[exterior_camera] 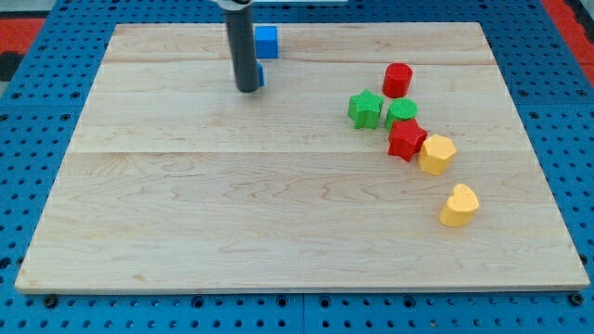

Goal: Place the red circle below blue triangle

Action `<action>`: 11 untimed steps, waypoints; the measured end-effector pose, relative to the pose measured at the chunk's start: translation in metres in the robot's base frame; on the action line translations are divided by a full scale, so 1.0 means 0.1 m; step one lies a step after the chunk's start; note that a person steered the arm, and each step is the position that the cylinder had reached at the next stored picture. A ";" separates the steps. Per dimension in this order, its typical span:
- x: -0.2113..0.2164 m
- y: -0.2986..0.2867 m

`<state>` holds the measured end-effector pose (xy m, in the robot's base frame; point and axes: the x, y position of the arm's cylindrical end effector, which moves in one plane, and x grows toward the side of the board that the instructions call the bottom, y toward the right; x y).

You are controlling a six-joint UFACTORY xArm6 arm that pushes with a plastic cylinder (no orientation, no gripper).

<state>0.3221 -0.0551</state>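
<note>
My tip (248, 90) left of red circle (397, 79)

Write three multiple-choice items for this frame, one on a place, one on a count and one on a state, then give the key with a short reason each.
1. Where is the red circle on the board?
A. the view's bottom left
B. the view's upper right, above the green blocks
C. touching the rod

2. How many yellow blocks are there?
A. one
B. two
C. four

3. How does my tip stand to the red circle?
A. pressed against it
B. resting on top of it
C. well apart from it, toward the view's left

Key: 1 B, it sits just above the two green blocks. 2 B, only a yellow block beside the red star-like block and a second yellow block below it show. 3 C, my tip is by a small blue block that the rod partly hides, below the blue cube.
</note>
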 end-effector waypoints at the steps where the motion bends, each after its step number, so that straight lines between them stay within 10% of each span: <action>1: -0.08 0.11; 3: 0.29 0.94; 6: 0.29 -0.29; 11: 0.36 -0.35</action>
<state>0.3584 -0.0903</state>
